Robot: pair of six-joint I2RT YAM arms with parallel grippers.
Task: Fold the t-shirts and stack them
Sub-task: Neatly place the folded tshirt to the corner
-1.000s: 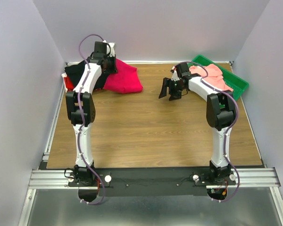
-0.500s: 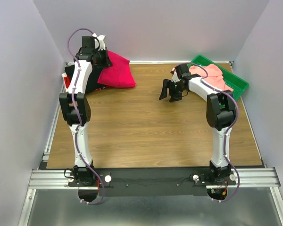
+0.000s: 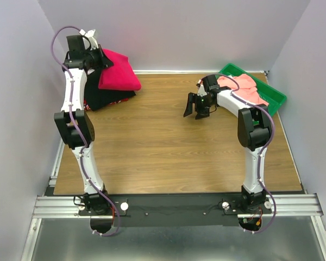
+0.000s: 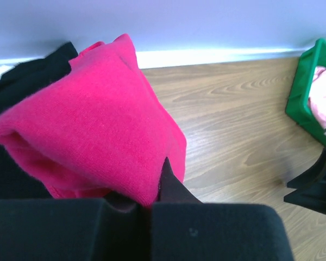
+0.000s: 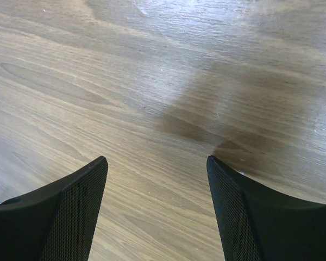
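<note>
While the brown wood-grain desk [image 3: 168, 147] spans under both arms, the crimson-magenta cloth t-shirt [image 3: 118, 73] hangs bunched from the left tool [image 3: 99, 58], which is clamped on its fabric and holds it up off the desk. Black cloth t-shirt [image 3: 106, 98] lies folded below that tool. Green plastic tray [image 3: 276, 97] sits behind-right of the right tool [image 3: 198, 109], pale salmon-pink t-shirt [image 3: 244, 87] heaped in it. Right tool: fingers apart, nothing between, low over the desk.
</note>
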